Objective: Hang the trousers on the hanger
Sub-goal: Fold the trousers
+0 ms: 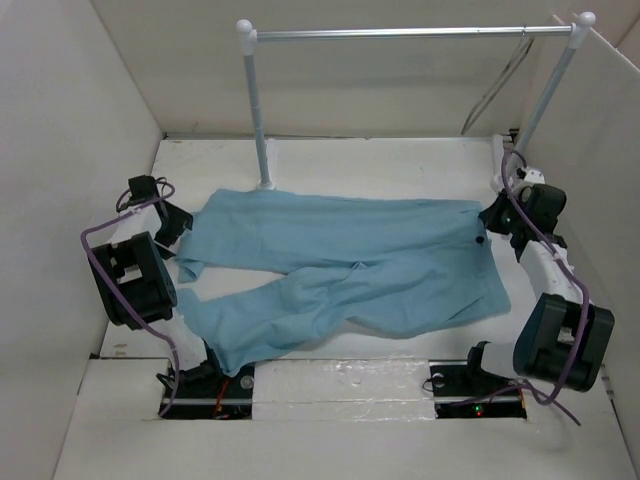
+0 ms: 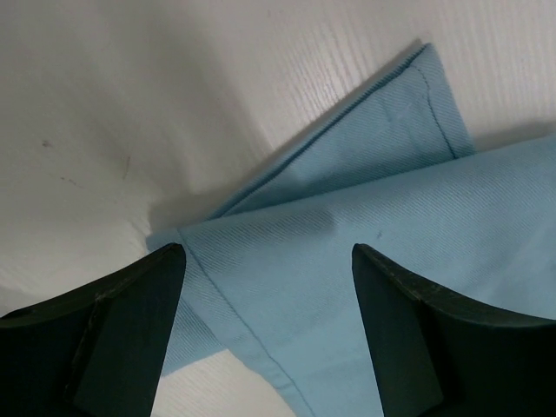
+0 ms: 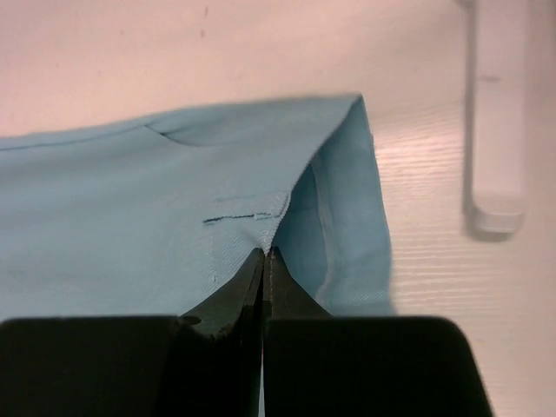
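The light blue trousers lie spread flat on the white table, waist to the right and legs to the left, with the dark button near the waistband. My left gripper is open over a leg hem, and the cloth lies between its fingers. My right gripper is shut on the waistband edge, with its fingertips pinching the fabric. The thin dark hanger hangs from the right end of the rail, against the back wall.
A white rail on two ball-topped posts spans the back; its left post foot touches the trousers' upper edge. White walls enclose the table on the left, right and back. A white post foot shows right of the waistband.
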`<state>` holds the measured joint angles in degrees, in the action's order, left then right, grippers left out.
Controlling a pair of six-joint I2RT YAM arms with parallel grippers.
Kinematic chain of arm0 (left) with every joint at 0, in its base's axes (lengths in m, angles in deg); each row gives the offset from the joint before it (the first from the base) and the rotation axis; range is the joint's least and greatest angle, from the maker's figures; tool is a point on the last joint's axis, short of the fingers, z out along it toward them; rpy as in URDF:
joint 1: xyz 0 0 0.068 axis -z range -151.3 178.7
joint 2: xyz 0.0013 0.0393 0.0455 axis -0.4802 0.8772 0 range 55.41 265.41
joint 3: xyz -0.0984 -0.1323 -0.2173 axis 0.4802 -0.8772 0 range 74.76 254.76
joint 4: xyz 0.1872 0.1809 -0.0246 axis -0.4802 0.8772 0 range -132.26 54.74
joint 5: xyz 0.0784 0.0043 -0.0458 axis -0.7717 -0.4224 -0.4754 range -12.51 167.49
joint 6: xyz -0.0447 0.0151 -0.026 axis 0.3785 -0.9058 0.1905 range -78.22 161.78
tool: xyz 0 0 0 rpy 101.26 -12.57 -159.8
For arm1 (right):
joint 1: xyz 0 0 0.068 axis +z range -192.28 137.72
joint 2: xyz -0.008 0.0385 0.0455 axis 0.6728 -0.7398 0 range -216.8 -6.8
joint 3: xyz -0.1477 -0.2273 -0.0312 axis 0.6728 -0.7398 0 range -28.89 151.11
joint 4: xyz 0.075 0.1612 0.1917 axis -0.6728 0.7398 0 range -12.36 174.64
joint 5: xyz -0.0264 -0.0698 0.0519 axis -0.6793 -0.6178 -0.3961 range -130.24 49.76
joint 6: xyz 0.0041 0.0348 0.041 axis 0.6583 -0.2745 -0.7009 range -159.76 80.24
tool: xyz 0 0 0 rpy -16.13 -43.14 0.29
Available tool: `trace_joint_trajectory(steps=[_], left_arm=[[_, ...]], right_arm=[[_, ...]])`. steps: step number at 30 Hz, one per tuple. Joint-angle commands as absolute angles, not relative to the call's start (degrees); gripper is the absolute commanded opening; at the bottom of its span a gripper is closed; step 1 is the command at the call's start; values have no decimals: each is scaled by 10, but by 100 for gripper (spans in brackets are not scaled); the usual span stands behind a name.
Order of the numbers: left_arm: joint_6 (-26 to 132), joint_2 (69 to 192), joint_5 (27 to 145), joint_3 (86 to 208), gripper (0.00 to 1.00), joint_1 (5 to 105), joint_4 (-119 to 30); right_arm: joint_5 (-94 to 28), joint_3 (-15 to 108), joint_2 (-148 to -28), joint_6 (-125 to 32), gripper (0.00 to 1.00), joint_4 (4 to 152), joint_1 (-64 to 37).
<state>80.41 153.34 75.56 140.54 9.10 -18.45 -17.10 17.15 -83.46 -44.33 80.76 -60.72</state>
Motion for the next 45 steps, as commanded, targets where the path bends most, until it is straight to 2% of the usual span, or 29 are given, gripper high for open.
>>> trace_joint_trajectory(steps=[1,5,9,12,15,19,25,27,29,31,32,33,45], left_arm=[[812,1523,760,1397,74,87,-191],[823,1506,727,1388,73,68,-179],[798,1470,755,1345,72,63,-254],[790,1515,799,1356,63,63,-242],[767,1558,789,1376,63,63,-249],[719,1589,841,1407,65,92,-276],[684,1653,827,1459,64,120,-277],[679,1670,823,1469,55,125,-269],[678,1696,792,1494,40,132,-252],[670,1708,781,1512,30,140,-242],[670,1714,753,1522,12,145,-235],[672,1719,743,1529,2,145,-221],[732,1686,630,1786,0,132,-158]], right_arm=[[-226,209,-809,-438,0,847,-612],[-263,172,-765,-435,0,845,-650],[-234,159,-779,-427,0,842,-658],[-212,159,-806,-415,0,833,-658],[-196,161,-815,-405,0,833,-653],[-204,158,-827,-380,0,833,-625],[-197,127,-826,-384,0,812,-596],[-198,123,-819,-386,0,810,-596],[-193,122,-815,-390,0,805,-591],[-191,123,-808,-395,0,804,-591],[-191,124,-806,-397,0,802,-585],[-190,125,-802,-397,0,798,-585],[-270,172,-815,-434,0,841,-579]])
